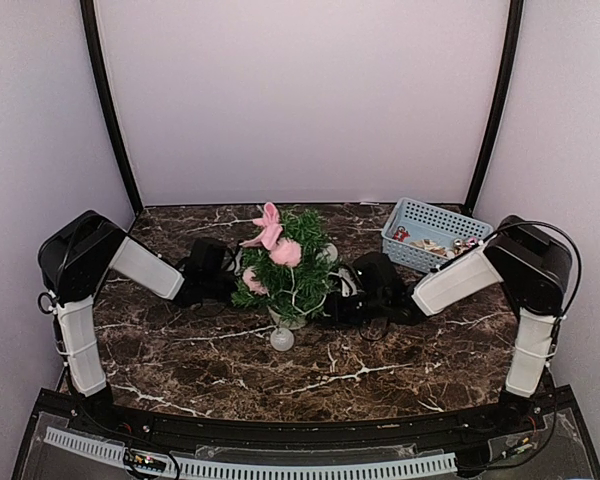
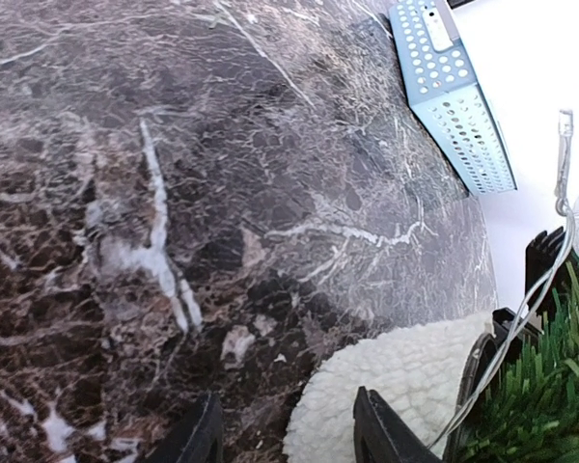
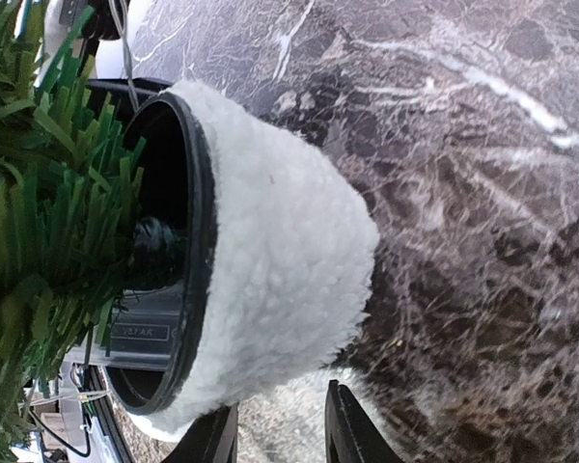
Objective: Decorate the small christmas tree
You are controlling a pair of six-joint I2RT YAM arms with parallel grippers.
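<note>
The small christmas tree (image 1: 292, 268) stands mid-table in a fluffy white pot (image 1: 288, 318). It carries a pink bow (image 1: 268, 226) and pink pompoms (image 1: 285, 252). A white ball (image 1: 282, 339) lies on the table in front of the pot. My left gripper (image 1: 230, 276) is at the tree's left side, partly closed. In the left wrist view (image 2: 289, 436) the pot (image 2: 405, 376) is beside its right finger. My right gripper (image 1: 338, 300) is at the tree's right side, partly closed. In the right wrist view (image 3: 280, 439) it is low beside the pot (image 3: 280, 260).
A light-blue basket (image 1: 432, 232) holding small ornaments stands at the back right, also in the left wrist view (image 2: 454, 96). A thin light-string wire (image 2: 531, 299) hangs by the branches. A pale speckled surface (image 3: 280, 410) shows between the right fingers.
</note>
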